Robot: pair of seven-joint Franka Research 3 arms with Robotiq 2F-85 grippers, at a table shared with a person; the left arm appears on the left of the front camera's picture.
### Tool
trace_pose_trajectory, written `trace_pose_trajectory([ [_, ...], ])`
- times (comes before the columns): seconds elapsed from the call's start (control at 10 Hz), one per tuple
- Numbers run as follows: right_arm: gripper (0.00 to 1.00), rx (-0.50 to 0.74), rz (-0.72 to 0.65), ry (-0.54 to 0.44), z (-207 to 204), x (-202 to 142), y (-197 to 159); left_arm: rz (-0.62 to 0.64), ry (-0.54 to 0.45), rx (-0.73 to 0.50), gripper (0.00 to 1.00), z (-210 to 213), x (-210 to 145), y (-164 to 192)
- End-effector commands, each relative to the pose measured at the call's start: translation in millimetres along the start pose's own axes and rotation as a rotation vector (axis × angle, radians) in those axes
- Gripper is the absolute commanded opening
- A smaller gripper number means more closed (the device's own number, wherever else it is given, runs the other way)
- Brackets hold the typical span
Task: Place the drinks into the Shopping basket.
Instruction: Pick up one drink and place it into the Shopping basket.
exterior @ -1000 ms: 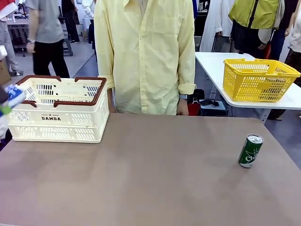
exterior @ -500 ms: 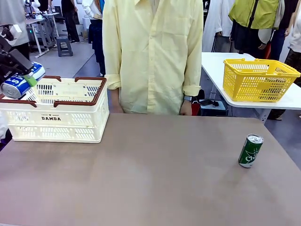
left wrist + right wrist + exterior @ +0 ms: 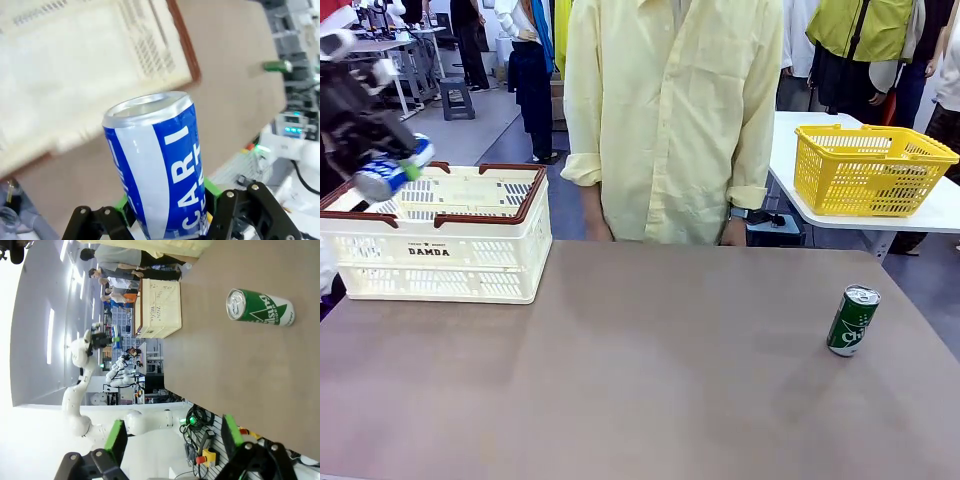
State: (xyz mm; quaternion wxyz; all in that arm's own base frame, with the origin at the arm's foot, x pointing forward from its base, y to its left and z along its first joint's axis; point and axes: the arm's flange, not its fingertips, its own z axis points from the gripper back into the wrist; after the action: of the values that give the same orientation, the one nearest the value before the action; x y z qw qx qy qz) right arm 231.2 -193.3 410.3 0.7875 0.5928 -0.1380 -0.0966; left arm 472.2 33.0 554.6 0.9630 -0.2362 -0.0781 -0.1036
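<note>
My left gripper [image 3: 167, 214] is clamped tight on the blue-and-white can [image 3: 156, 160], its green pads [image 3: 211, 191] pressed to the can's lower sides, and I hold it tilted in the air above the left end of the Shopping basket [image 3: 440, 250]. My right gripper [image 3: 172, 440] stands with its jaws wide apart, holding nothing. The green can [image 3: 853, 321] stands upright on the table [image 3: 640, 360], well apart from the basket.

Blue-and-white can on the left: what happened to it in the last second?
The left gripper, shut on the blue-and-white POCARI can, carried it sideways, further in over the left end of the cream slotted plastic basket. The person in the yellow shirt stepped rightward. Basket and green can stayed put.
</note>
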Motion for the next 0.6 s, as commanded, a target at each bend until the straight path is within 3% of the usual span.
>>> trace_pose_trajectory([
  [0.0, 1.00, 0.001, 0.007, 0.004, 1.3, -0.5, 2.6, -0.024, 0.008, 0.130, 0.00, -12.7, 60.0, 10.8],
  [0.3, 1.00, 0.001, 0.007, 0.004, 1.3, -0.5, 2.6, 0.062, -0.100, 0.164, 0.00, -58.4, 73.4, 36.1],
  [0.5, 1.00, 0.001, 0.007, 0.004, 1.3, -0.5, 2.6, 0.082, -0.080, 0.190, 0.00, -98.0, 75.9, 46.8],
])
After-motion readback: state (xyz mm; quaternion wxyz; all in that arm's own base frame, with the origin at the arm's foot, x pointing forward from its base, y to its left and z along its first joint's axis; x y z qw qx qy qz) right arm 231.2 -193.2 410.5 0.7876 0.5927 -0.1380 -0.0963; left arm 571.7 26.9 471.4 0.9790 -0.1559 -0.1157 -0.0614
